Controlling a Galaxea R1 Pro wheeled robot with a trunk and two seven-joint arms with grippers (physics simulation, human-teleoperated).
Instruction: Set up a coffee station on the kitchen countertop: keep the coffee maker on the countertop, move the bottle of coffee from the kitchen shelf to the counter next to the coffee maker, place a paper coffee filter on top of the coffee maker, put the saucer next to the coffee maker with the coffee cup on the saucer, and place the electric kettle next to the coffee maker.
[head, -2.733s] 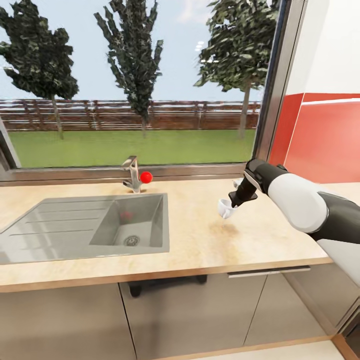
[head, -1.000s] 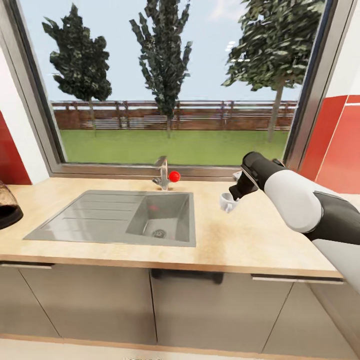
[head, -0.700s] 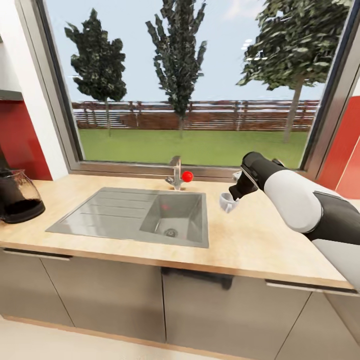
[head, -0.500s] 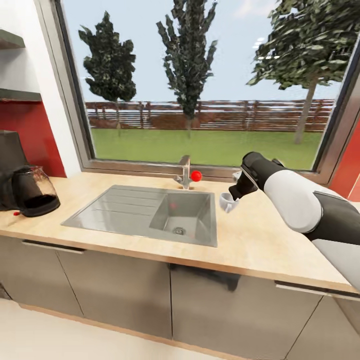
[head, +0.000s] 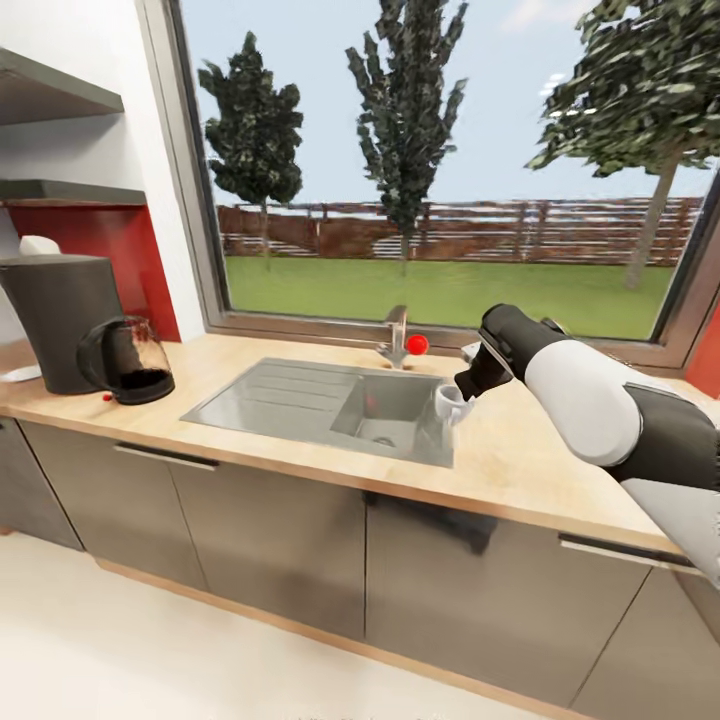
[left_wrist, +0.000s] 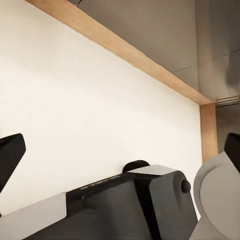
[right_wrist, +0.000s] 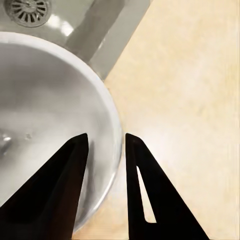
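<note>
Over the right end of the sink (head: 330, 405), the right gripper (head: 458, 395) holds the coffee cup (head: 447, 402) up in the air. Its two dark fingers (right_wrist: 67, 185) pinch the cup's white rim, one inside the cup and one outside. The cup hangs just above the tabletop (head: 520, 455), right at the edge of the sink bowl. Seen from the right wrist, the sink drain (right_wrist: 27, 9) shows beyond the cup's rim.

Far off at the left end of the tabletop stands the coffee maker (head: 60, 320), tall and dark grey. Something small and white (head: 38, 245) sits on its flat top, but I cannot tell what it is. The electric kettle (head: 130, 360) stands just beside it, on the side nearer the sink. A bit of a white flat thing (head: 20, 373) peeks out at the coffee maker's other side.

A tap (head: 397, 338) with a red knob stands behind the sink, under the big window (head: 450, 170).

Seen from the left wrist, the left gripper's dark fingers (left_wrist: 11, 152) are spread wide apart with nothing between them, above the pale floor (left_wrist: 90, 120).
</note>
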